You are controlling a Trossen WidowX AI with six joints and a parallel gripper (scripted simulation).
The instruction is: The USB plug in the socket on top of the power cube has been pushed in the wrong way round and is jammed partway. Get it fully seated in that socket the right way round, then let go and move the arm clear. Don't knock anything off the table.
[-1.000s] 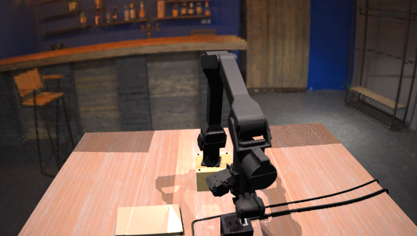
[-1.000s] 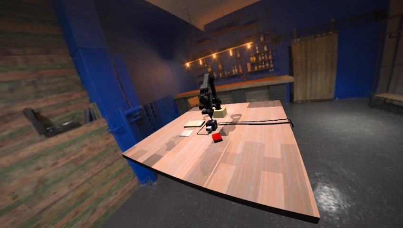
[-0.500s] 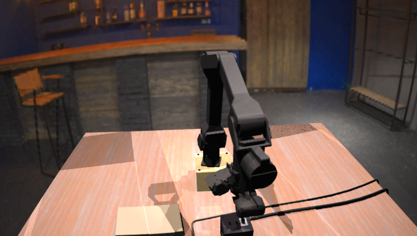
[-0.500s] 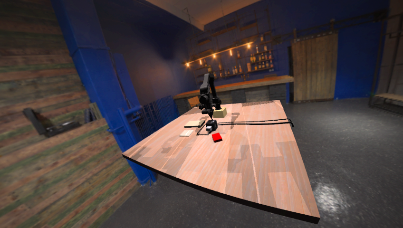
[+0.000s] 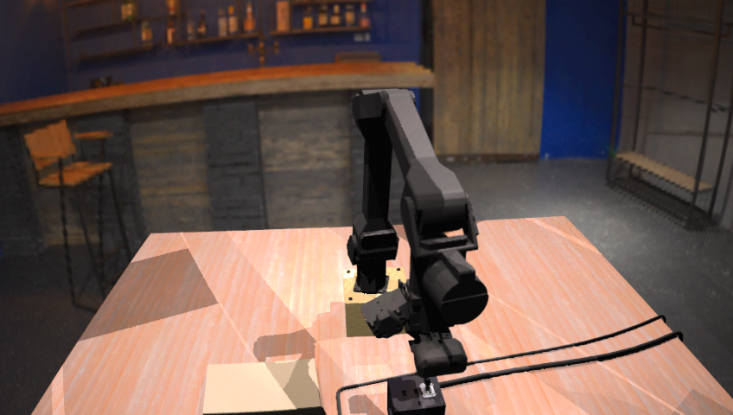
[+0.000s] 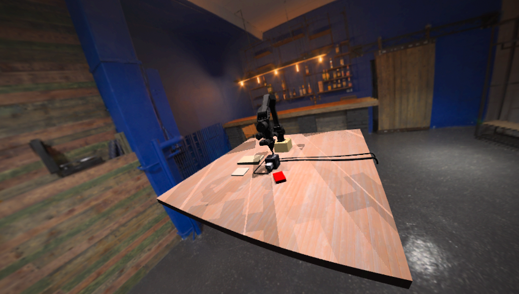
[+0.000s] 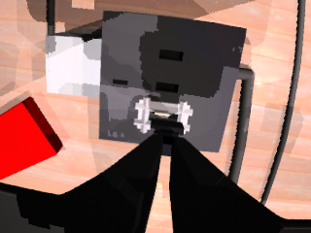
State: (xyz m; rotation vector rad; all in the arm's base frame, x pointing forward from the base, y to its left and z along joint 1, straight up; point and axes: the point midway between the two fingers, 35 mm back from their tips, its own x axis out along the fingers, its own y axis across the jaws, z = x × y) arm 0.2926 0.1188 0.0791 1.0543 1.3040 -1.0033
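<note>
Atop the power cube point(image 7: 170, 78), gripper point(image 7: 163, 135) fingers pinch the USB plug point(image 7: 162, 116), which sits in the top socket. Red block point(image 7: 26, 136) lies beside the cube.

The arm point(image 5: 411, 169) is raised from its base at the table's middle, folded at the elbow and brought down toward the near edge. The gripper point(image 7: 165, 131) is pointed straight down, its fingers clamped on the USB plug point(image 7: 162, 116).
</note>
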